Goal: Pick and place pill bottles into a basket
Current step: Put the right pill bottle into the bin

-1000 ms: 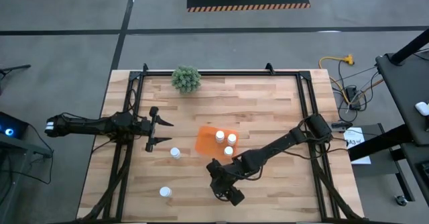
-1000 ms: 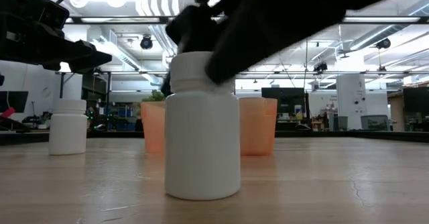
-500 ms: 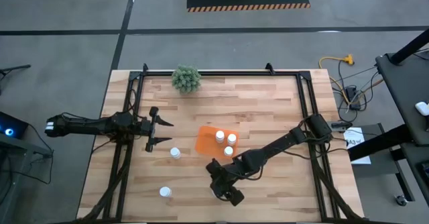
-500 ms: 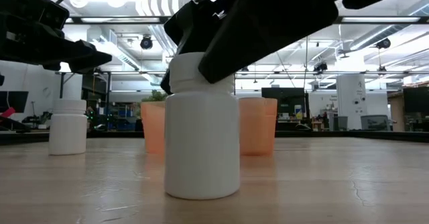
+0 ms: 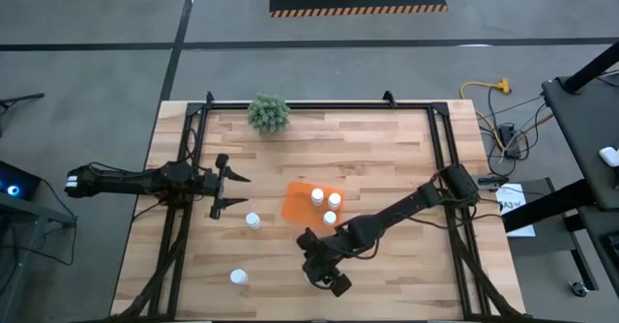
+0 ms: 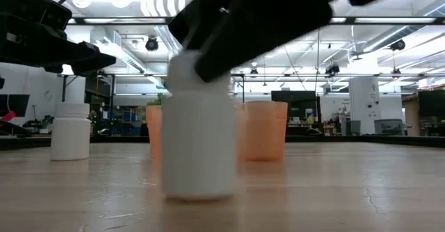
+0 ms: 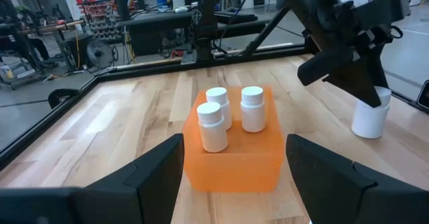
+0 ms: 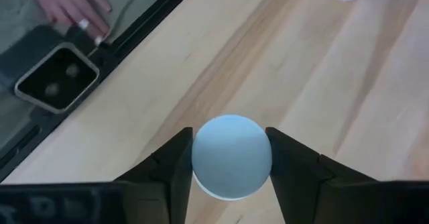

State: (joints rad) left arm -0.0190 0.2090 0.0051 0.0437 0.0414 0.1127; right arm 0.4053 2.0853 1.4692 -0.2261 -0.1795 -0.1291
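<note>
My right fingers (image 8: 231,184) clamped a bottle (image 8: 232,157) near the table's front edge; I judged a straight lift toward the basket (image 5: 295,205) best.

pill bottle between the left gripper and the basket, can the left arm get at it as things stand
Probably yes: the left gripper is open, that pill bottle stands alone close by, with bare table between; the right gripper works elsewhere.
</note>
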